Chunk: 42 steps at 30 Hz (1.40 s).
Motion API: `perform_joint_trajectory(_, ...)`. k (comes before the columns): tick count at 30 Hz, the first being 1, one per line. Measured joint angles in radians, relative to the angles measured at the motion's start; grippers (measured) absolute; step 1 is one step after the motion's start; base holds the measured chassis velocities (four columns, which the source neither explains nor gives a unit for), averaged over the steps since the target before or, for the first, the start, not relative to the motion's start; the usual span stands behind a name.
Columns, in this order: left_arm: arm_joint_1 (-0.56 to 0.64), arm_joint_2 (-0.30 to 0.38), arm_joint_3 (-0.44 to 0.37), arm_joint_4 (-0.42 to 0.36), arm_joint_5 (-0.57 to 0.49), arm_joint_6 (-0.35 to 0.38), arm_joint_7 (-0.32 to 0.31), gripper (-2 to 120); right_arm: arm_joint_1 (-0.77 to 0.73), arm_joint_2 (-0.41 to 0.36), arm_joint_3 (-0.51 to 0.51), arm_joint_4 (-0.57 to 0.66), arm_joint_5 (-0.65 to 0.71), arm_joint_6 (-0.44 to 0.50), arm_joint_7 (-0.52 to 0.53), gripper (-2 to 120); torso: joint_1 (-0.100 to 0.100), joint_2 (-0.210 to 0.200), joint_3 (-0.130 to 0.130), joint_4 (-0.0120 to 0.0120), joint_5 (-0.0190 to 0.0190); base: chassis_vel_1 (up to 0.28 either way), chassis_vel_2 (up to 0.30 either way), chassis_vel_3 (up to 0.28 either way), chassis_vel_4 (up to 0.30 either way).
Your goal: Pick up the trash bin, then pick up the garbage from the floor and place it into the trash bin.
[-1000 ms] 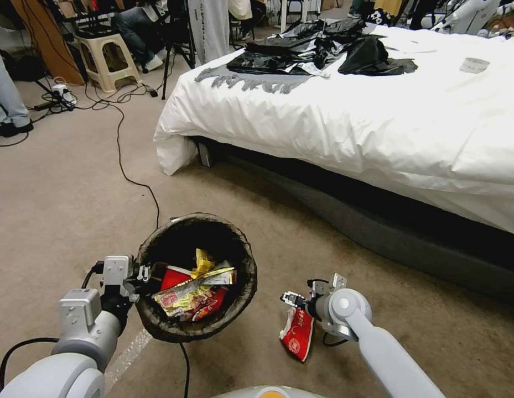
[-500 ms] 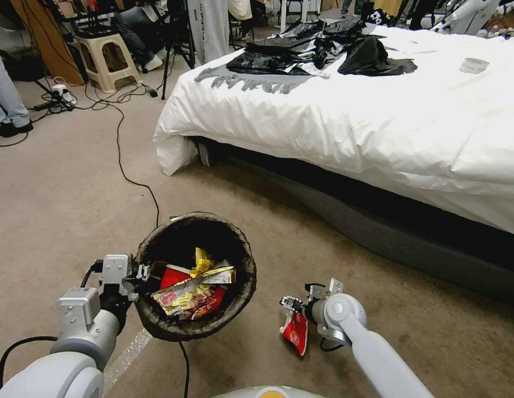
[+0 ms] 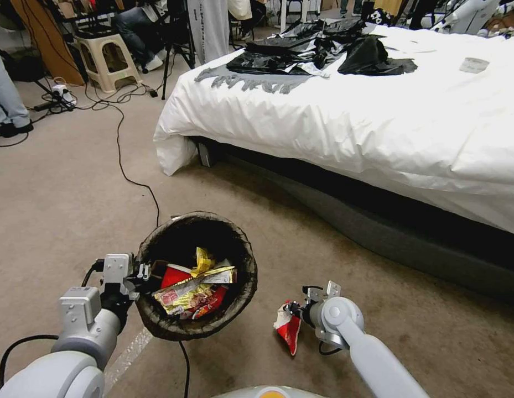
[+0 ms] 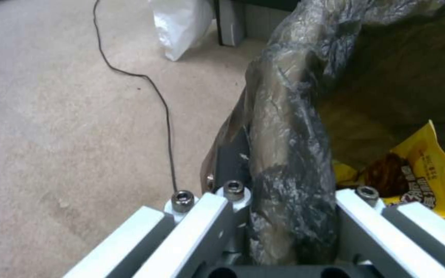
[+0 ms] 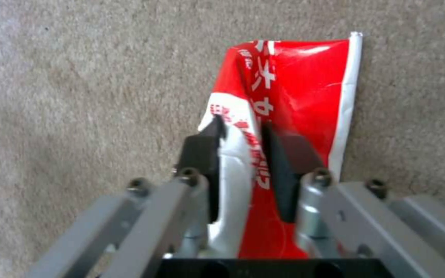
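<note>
Crumpled red-and-white plastic snack wrapper between right gripper's closing jaws, now nearer the liner-wrapped round trash bin gripped at its rim by left gripper.

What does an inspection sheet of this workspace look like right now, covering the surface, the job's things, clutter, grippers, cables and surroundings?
Surface: beige carpet floor, no loose litter seen on it but the red and white wrapper.
Job's things: trash bin with dark liner, held off the floor, holding yellow and red snack wrappers; red and white wrapper being gripped at one end, lying on the carpet beside the bin.
Clutter: black plastic bags and a white card on the bed.
Grippers: left gripper shut on the bin's rim; right gripper closing on the red and white wrapper.
Cables: black cable across the carpet, running under the bin; more tangled by a power strip.
Surroundings: white-covered bed, beige stool.
</note>
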Motion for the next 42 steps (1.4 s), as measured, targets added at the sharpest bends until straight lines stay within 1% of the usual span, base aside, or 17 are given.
perform_joint_trajectory(1, 0.000, 0.000, 0.000, 0.000, 0.000, 0.000, 0.000, 1, -0.001, 0.000, 0.000, 0.001, -0.004, 0.002, 0.000, 8, 0.000, 0.000, 0.000, 0.0000, 0.0000, 0.000, 0.000, 0.000, 0.000)
perform_joint_trajectory(6, 0.000, 0.001, 0.001, 0.000, 0.000, -0.001, 0.000, 1, -0.002, 0.000, 0.002, 0.008, -0.019, 0.007, 0.000, 0, 0.000, 0.000, 0.000, 0.0000, 0.0000, 0.000, 0.000, 0.000, 0.000)
perform_joint_trajectory(14, -0.003, 0.003, 0.003, 0.000, 0.000, -0.001, 0.000, 1, -0.015, -0.026, 0.026, 0.076, -0.085, 0.037, -0.021, 0, 0.000, 0.000, 0.000, 0.0001, 0.0001, 0.000, 0.000, 0.000, 0.000)
perform_joint_trajectory(17, -0.004, 0.004, 0.005, 0.000, -0.001, -0.002, 0.001, 1, -0.026, -0.056, 0.053, 0.143, -0.183, 0.062, -0.053, 0, 0.000, 0.000, 0.000, 0.0000, 0.0001, 0.000, 0.000, 0.000, 0.000)
perform_joint_trajectory(18, -0.004, 0.004, 0.005, 0.000, -0.001, -0.002, 0.001, 1, -0.026, -0.056, 0.053, 0.143, -0.183, 0.062, -0.053, 0, 0.000, 0.000, 0.000, 0.0000, 0.0001, 0.000, 0.000, 0.000, 0.000)
perform_joint_trajectory(21, -0.001, 0.009, 0.002, 0.000, -0.005, -0.002, 0.001, 1, -0.026, -0.103, 0.079, 0.250, -0.235, 0.080, -0.073, 0, 0.000, 0.000, 0.000, 0.0000, -0.0001, 0.000, 0.000, 0.000, 0.000)
perform_joint_trajectory(22, -0.001, 0.009, 0.002, 0.000, -0.005, -0.002, 0.001, 1, -0.026, -0.103, 0.079, 0.250, -0.235, 0.080, -0.073, 0, 0.000, 0.000, 0.000, 0.0000, -0.0001, 0.000, 0.000, 0.000, 0.000)
perform_joint_trajectory(25, 0.004, 0.025, 0.001, 0.000, -0.006, -0.002, 0.001, 1, 0.006, -0.176, 0.077, 0.342, -0.264, 0.096, -0.089, 0, 0.000, 0.000, 0.000, -0.0001, -0.0002, 0.000, 0.000, 0.000, 0.000)
perform_joint_trajectory(27, 0.005, 0.029, 0.001, 0.000, -0.009, -0.001, 0.001, 1, 0.021, -0.199, 0.073, 0.370, -0.263, 0.096, -0.094, 0, 0.000, 0.000, 0.000, -0.0001, -0.0003, 0.000, 0.000, 0.000, 0.000)
perform_joint_trajectory(30, 0.007, 0.035, -0.005, 0.000, -0.019, 0.001, 0.002, 1, 0.067, -0.261, 0.065, 0.448, -0.243, 0.090, -0.127, 0, 0.000, 0.000, 0.000, 0.0000, -0.0001, 0.000, 0.000, 0.000, 0.000)
perform_joint_trajectory(31, 0.007, 0.035, -0.005, 0.000, -0.019, 0.001, 0.002, 1, 0.067, -0.261, 0.065, 0.448, -0.243, 0.090, -0.127, 0, 0.000, 0.000, 0.000, 0.0000, -0.0001, 0.000, 0.000, 0.000, 0.000)
perform_joint_trajectory(34, 0.012, 0.035, -0.006, 0.000, -0.021, 0.003, 0.002, 1, 0.114, -0.318, 0.065, 0.551, -0.219, 0.069, -0.193, 0, 0.000, 0.000, 0.000, -0.0001, 0.0000, 0.000, 0.000, 0.000, 0.000)
perform_joint_trajectory(35, 0.012, 0.035, -0.006, 0.000, -0.021, 0.003, 0.002, 1, 0.114, -0.318, 0.065, 0.551, -0.219, 0.069, -0.193, 0, 0.000, 0.000, 0.000, -0.0001, 0.0000, 0.000, 0.000, 0.000, 0.000)
perform_joint_trajectory(38, 0.012, 0.034, -0.003, 0.000, -0.021, 0.003, 0.001, 1, 0.171, -0.348, 0.064, 0.662, -0.142, 0.051, -0.216, 0, 0.000, 0.000, 0.000, 0.0000, -0.0002, 0.000, 0.000, 0.000, 0.000)
perform_joint_trajectory(39, 0.012, 0.034, -0.003, 0.000, -0.021, 0.003, 0.001, 1, 0.171, -0.348, 0.064, 0.662, -0.142, 0.051, -0.216, 0, 0.000, 0.000, 0.000, 0.0000, -0.0002, 0.000, 0.000, 0.000, 0.000)
perform_joint_trajectory(40, 0.012, 0.036, -0.001, 0.000, -0.021, 0.004, 0.001, 1, 0.202, -0.357, 0.058, 0.705, -0.111, 0.046, -0.229, 0, 0.000, 0.000, 0.000, 0.0000, -0.0002, 0.000, 0.000, 0.000, 0.000)
perform_joint_trajectory(42, 0.012, 0.038, 0.000, 0.000, -0.021, 0.004, 0.001, 1, 0.224, -0.361, 0.052, 0.736, -0.089, 0.045, -0.240, 0, 0.000, 0.000, 0.000, 0.0000, -0.0001, 0.000, 0.000, 0.000, 0.000)
